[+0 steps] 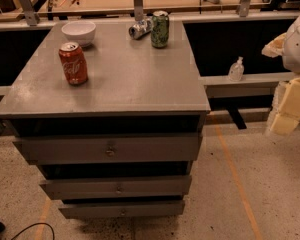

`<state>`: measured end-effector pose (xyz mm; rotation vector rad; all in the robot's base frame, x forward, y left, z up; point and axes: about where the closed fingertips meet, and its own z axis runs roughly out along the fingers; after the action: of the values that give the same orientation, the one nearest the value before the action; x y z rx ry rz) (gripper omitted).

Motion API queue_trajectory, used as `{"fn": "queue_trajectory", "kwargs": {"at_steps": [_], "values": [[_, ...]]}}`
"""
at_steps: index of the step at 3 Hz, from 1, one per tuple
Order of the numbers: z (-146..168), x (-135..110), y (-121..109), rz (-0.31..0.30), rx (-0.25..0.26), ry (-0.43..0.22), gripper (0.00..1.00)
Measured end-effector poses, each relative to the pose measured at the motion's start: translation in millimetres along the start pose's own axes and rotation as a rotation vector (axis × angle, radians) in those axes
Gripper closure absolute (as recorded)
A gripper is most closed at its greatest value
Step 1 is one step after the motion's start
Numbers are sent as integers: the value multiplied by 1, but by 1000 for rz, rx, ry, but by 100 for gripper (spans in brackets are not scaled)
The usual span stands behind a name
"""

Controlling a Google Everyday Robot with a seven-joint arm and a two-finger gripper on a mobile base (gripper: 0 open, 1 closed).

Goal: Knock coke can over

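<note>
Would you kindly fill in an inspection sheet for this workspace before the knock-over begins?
Surface: grey cabinet top, drawers below.
Job's things: coke can upright, near the left edge.
Clutter: white bowl, silver can lying beside upright green can, all at the back.
Grippers: claw at the right edge of view, off the cabinet, far from the coke can.
Cables: black cable on the floor, lower left.
Surroundings: clear bottle on a ledge; wooden bench behind.

R edge of view: end effector (286, 115) cream-yellow, blocky; white rounded shell (299, 39) above, w/ tan patch.
</note>
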<state>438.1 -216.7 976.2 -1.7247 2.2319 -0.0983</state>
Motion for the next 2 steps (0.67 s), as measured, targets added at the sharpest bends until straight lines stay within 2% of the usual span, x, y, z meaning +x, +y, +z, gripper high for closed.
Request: {"fn": "queue_trajectory", "kwargs": {"at_steps": [1,2], "values": [[-1,-1,-1,1,6,-4,0],[12,-26,-11,-4,-27,-117,0]]}}
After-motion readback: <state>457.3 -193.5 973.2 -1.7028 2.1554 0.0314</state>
